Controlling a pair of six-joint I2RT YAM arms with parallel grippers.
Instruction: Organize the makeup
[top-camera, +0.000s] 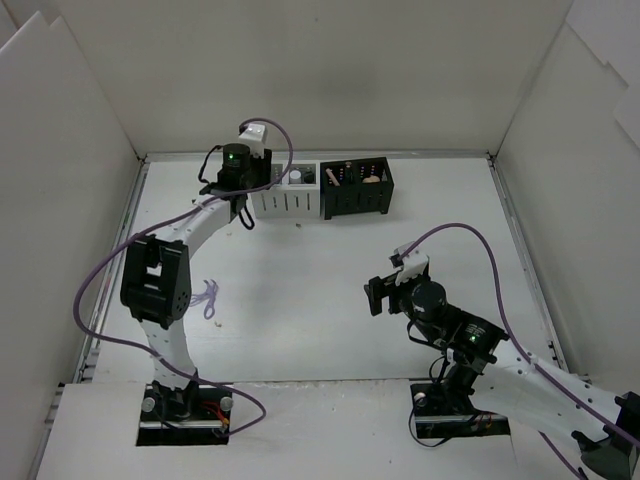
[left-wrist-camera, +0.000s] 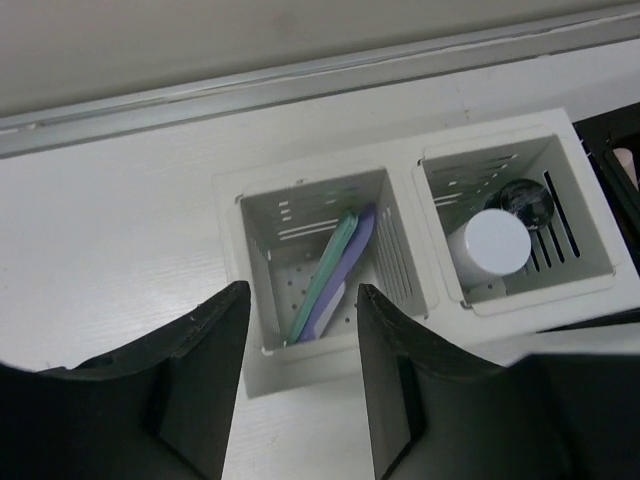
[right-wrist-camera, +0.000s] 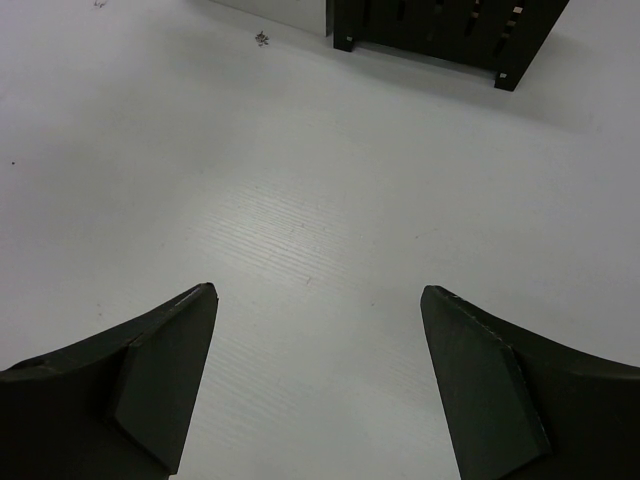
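Observation:
In the left wrist view a mint stick (left-wrist-camera: 327, 268) and a purple stick (left-wrist-camera: 345, 272) lean in the left cell of the white slotted box (left-wrist-camera: 330, 340). Its right cell holds a white-capped tube (left-wrist-camera: 493, 243) and a black-capped vial (left-wrist-camera: 528, 201). My left gripper (left-wrist-camera: 300, 292) hangs open and empty just above the left cell. In the top view it (top-camera: 247, 182) is at the white box (top-camera: 290, 205). The black box (top-camera: 357, 199) holds peach sponges (top-camera: 372, 178). My right gripper (top-camera: 384, 290) (right-wrist-camera: 315, 290) is open and empty over bare table.
White walls surround the table on the back, left and right. A small dark speck (right-wrist-camera: 262, 39) lies on the table in front of the boxes. The black box's front (right-wrist-camera: 440, 30) shows at the top of the right wrist view.

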